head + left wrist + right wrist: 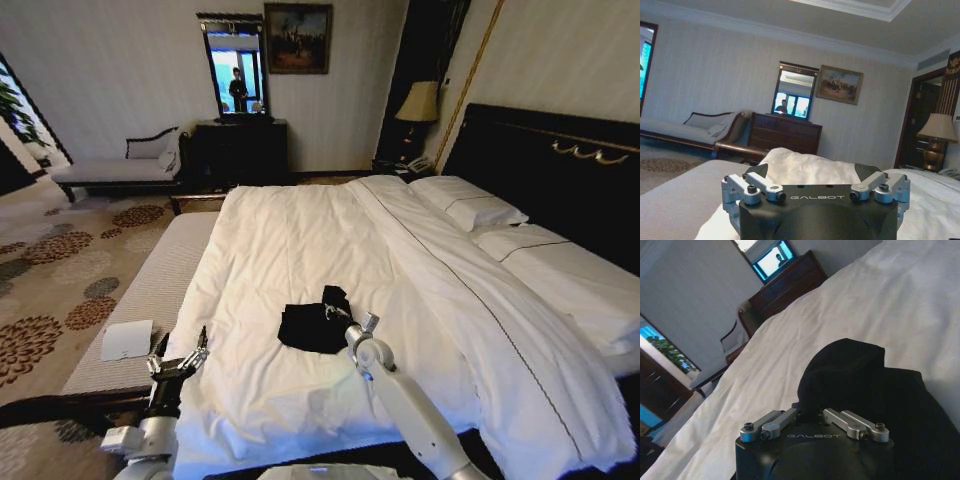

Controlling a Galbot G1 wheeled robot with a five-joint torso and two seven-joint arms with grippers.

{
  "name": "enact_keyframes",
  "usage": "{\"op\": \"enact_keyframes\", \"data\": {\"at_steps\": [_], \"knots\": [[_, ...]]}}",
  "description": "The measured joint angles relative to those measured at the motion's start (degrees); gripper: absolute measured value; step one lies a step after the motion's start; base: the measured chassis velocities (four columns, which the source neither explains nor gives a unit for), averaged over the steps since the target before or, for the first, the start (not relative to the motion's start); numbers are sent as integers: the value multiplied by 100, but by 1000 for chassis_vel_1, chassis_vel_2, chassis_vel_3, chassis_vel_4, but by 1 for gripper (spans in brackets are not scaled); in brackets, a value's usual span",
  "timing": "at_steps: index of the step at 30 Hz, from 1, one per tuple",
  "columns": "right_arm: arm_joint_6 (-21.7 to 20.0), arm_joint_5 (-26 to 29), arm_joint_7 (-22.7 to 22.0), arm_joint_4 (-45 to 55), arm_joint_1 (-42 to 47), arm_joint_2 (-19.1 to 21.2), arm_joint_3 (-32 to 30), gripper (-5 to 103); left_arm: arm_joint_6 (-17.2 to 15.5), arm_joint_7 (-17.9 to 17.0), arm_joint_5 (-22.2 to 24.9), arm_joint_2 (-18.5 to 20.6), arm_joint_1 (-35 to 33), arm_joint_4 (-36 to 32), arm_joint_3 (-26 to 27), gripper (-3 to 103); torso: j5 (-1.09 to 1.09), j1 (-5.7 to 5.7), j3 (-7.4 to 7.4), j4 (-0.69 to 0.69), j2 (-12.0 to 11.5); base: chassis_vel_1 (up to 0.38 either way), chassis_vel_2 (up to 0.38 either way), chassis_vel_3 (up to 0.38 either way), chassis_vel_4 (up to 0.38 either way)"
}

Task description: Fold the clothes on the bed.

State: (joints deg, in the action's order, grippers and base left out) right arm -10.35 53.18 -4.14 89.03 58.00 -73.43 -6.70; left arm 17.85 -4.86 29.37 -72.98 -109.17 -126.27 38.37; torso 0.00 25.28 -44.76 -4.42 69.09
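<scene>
bed (300, 250): a wide white duvet, mostly bare, with pillows (470, 205) and a dark headboard at the robot's right; a padded bench (140, 300) runs along its left edge.
open room: smooth bedding lies free on every side of the garment, more toward the far end than toward the near edge, where the duvet drops off close to the robot.
clothes (315, 322): one black T-shirt, already gathered into a small, thick, uneven bundle on the near middle of the bed, with one lump standing up at its far side.
step in hand: judged from the bundle's size, the folding looks far along; what remains seems to be tidying or a last fold.
right gripper (352, 320): at the bundle's near-right edge, its jaws buried in or against the black cloth; whether they pinch fabric I cannot tell.
left gripper (178, 358): hovering over the bed's near-left edge, well apart from the shirt, jaws spread wide and holding nothing.
next move calls for: a gentle, low motion, so the loose stack does not drag or spill open.
</scene>
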Motion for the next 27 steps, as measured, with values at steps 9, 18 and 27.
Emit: {"op": "enact_keyframes", "data": {"at_steps": [9,18,27], "knots": [[52,-51,108,-84,-5,90,159,4,11,-17,-77,-55,-79,-89,-241,99,0,-1,0,1,0,0,0,0,0],[17,-27,104,-66,-60,113,426,4,59,-10,-99,-81,-136,-99,-225,99,0,-1,0,1,0,0,0,0,0],[-8,-314,72,50,-138,76,859,35,9,-92,-266,-56,-114,-121,-257,100,0,-1,0,1,0,0,0,0,0]]}}
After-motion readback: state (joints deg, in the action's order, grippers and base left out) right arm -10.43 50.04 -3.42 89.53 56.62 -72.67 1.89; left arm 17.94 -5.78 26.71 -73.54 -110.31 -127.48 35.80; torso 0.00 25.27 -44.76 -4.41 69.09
